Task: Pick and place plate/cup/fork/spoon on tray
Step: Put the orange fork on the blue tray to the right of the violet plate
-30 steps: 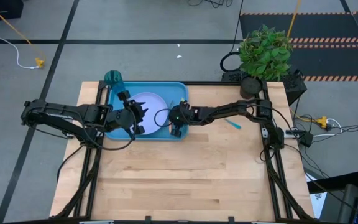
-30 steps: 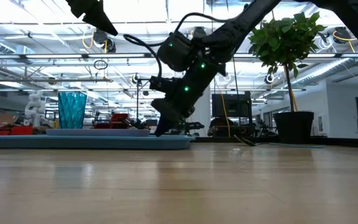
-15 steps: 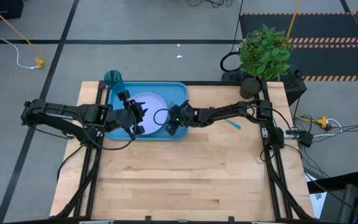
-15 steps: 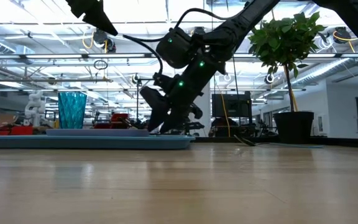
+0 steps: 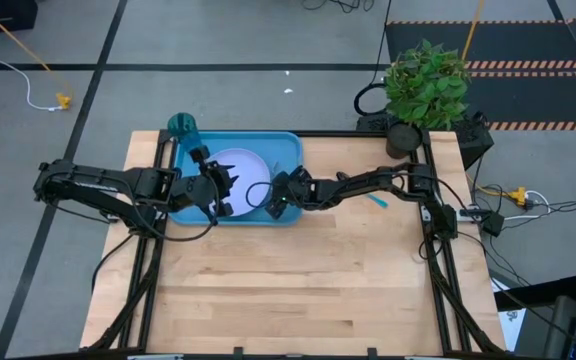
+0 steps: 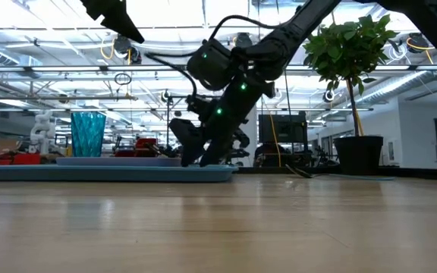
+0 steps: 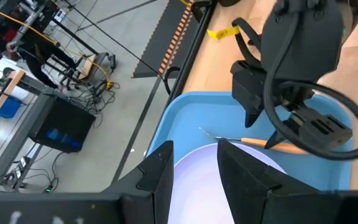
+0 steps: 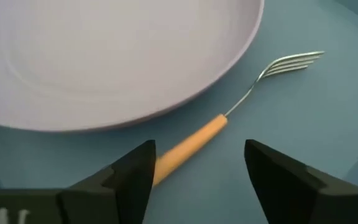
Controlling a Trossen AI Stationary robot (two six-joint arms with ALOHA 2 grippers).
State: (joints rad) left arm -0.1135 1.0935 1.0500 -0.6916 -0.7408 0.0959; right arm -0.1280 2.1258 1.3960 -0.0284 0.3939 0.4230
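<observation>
The blue tray (image 5: 286, 150) lies at the table's far left with the pale plate (image 5: 248, 170) flat on its floor. The fork (image 8: 197, 143), orange handle and silver tines, lies on the tray floor beside the plate's right rim. My right gripper (image 5: 271, 208) hovers open just over the handle end, a finger on either side, apart from it. My left gripper (image 7: 194, 171) hangs open above the plate, holding nothing. The teal cup (image 6: 88, 134) stands upright at the tray's far left corner. The blue-handled spoon (image 5: 375, 200) lies on the table to the right of the tray.
A potted plant (image 5: 426, 85) stands at the table's far right corner. The bare wooden table top (image 5: 298, 290) stretches from the tray to the near edge. Cables and a black box lie on the floor beyond the right edge.
My right gripper has opened over the fork, which lies on the tray floor beside the plate. The gripper has shifted slightly toward the table's left and turned a little.
</observation>
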